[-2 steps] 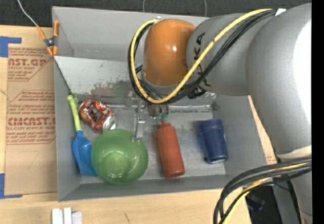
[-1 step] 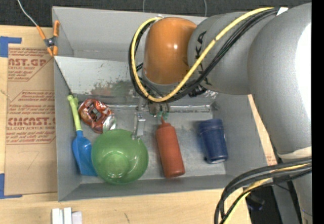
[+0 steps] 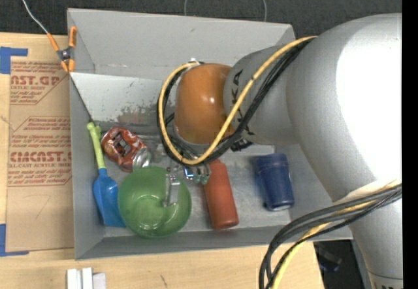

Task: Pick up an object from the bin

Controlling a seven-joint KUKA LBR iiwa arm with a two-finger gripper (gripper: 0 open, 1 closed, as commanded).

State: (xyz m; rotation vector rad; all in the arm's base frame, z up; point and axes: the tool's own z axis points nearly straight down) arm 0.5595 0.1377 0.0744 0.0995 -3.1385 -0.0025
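Observation:
My gripper comes down from under the arm's orange cover into the front middle of the bin, and its tip sits inside a green plastic bowl. The bowl stands upright against the front wall. A crushed red and silver can lies just behind and to the left of the bowl. A red-orange cylinder lies lengthwise right beside the gripper on its right.
A blue scoop-like brush with a green handle lies along the left wall, touching the bowl. A dark blue cup lies on its side at the right. The arm and its cables cover the bin's middle and right rear.

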